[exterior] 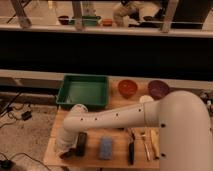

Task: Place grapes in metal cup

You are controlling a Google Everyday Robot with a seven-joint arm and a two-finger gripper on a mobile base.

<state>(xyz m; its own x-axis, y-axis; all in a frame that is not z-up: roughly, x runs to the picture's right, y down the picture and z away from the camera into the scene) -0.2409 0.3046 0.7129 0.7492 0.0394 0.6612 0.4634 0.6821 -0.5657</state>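
My gripper [65, 149] is down at the table's front left corner, at the end of the white arm [120, 117] that reaches across from the right. It points down onto the tabletop, just left of a black bar [81, 143]. The grapes show as a dark bunch at the fingertips under the gripper. The metal cup is out of view.
A blue block [105, 148] lies right of the black bar. Utensils [145, 145] lie at the front right. A green tray [84, 91] sits at the back left, with a red bowl [127, 87], a purple bowl [158, 89] and a white cup [146, 99] to its right.
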